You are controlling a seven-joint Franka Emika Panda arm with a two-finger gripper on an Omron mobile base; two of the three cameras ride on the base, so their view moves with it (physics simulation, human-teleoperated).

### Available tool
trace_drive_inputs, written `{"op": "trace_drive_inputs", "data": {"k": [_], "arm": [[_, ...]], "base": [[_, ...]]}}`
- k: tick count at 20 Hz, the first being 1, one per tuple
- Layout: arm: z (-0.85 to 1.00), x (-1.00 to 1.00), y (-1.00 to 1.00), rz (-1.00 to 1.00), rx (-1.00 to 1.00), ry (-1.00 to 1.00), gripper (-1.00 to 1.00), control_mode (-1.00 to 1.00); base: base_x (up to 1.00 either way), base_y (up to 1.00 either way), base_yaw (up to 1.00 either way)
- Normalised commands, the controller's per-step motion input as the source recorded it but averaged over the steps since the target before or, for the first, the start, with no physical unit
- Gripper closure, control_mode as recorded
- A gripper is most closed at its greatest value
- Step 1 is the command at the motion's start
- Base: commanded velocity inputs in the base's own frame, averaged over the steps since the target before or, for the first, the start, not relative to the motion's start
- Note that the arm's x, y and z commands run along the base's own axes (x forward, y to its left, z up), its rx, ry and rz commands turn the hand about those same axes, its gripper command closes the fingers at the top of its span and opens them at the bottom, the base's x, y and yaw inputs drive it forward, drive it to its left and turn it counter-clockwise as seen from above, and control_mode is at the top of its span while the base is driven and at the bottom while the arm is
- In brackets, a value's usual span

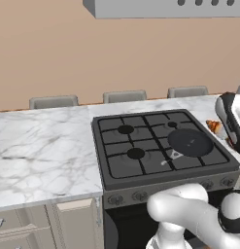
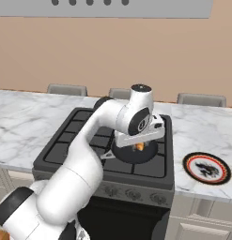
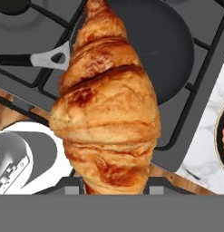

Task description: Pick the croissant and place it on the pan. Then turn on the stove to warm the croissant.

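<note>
My gripper is shut on the croissant, a golden-brown ridged pastry, and holds it well above the dark round pan. The pan sits on the front right burner of the black stove. In the hand view the croissant hangs large in front of the pan, whose grey handle points left. The left base view has the pan on the stove, with a bit of the croissant beside my hand at the right edge.
A round white plate with a red rim lies on the marble counter right of the stove. A row of dark knobs runs along the stove front. A range hood hangs overhead.
</note>
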Motion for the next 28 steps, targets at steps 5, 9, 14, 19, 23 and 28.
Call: {"op": "trace_drive_inputs", "data": {"k": [5,9,14,19,23,28], "arm": [[-0.24,0.02,0.14,0.07,-0.08,0.10,1.00,-1.00],[-0.22,0.18,0.03,0.01,-0.04,0.09,1.00,-1.00],[-0.15,0.31,0.09,0.00,-0.01,0.07,1.00,-1.00],[-0.09,0.29,0.09,0.00,0.00,0.06,1.00,-1.00],[-0.09,0.06,0.00,0.00,0.00,-0.04,1.00,-1.00],[-0.37,0.04,0.00,0.00,0.02,-0.11,1.00,-1.00]], "base": [[0.00,0.00,0.00],[0.00,0.00,0.00],[0.00,0.00,0.00],[0.00,0.00,0.00],[0.00,0.00,0.00],[0.00,0.00,0.00]]}}
